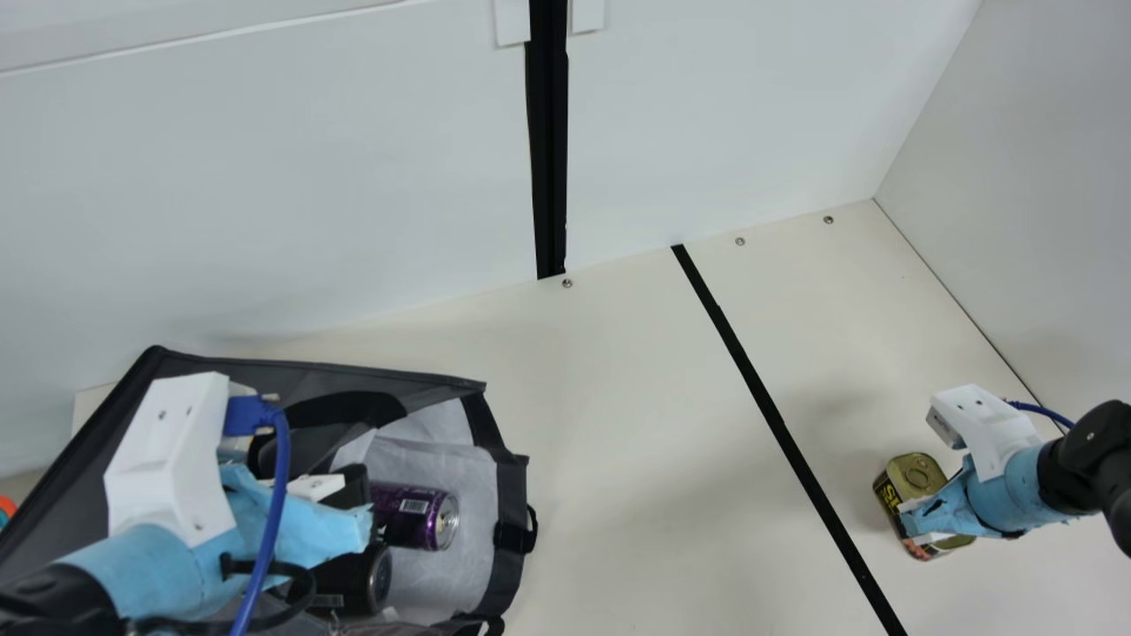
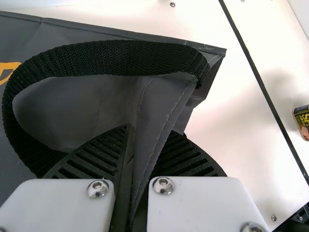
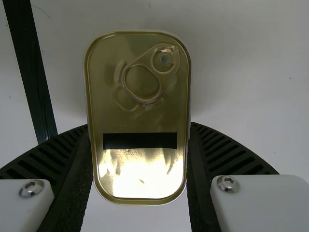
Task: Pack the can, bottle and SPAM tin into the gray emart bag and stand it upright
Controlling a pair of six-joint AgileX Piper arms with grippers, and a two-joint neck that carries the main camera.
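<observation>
Cream tabletop (image 1: 618,442) carries the gray emart bag (image 1: 433,380), holding a purple can (image 1: 411,519) and a black container (image 1: 353,581). The left gripper (image 1: 355,523) pinches a fold of the bag; the right gripper (image 1: 919,519) clamps the lid-up SPAM tin (image 1: 917,477).

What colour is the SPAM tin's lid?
Gold lid with a black strip; best in the right wrist view.

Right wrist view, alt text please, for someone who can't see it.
The SPAM tin, seen from above, is held between the ribbed black fingers of the right gripper. Its gold lid carries a pull ring and a black strip; a black line crosses the pale table.
</observation>
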